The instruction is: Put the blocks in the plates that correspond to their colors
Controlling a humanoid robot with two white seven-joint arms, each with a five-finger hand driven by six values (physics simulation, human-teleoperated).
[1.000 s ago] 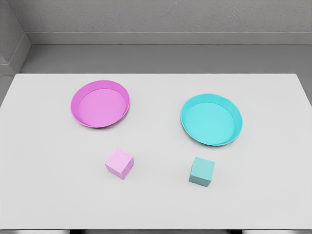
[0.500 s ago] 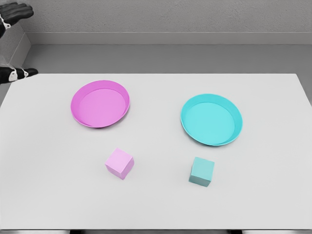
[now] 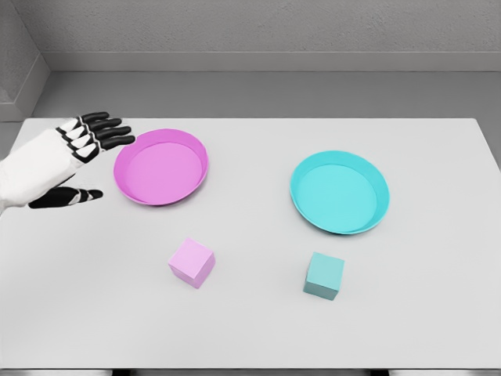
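Two blocks are sitting on the white table (image 3: pixel 438 258), both w/ flat sides and sharp corners: a pink block (image 3: pixel 192 262) at the front left, turned a bit so a corner is pointing toward the camera, and a teal block (image 3: pixel 324 276) at the front right, also turned a little. Two plates are sitting farther back, round w/ low raised rims: a pink plate (image 3: pixel 161 167) on the left and a teal plate (image 3: pixel 340 193) on the right. Each block is lying near the front of the plate of its own color but not touching it, & the two blocks are well apart from each other. So that is 2 blocks, 2 plates, 1 hand showing. The left hand (image 3: pixel 66 157) is reaching in from the left edge, just beside the pink plate's left rim, w/ its black fingers (image 3: pixel 108 131) spread wide and straight, thumb pointing out below, holding nothing. Half a sec ago only bits of this hand were peeking in at the top left corner; now it is lower and closer to the pink plate. The blocks & plates are staying where they were.
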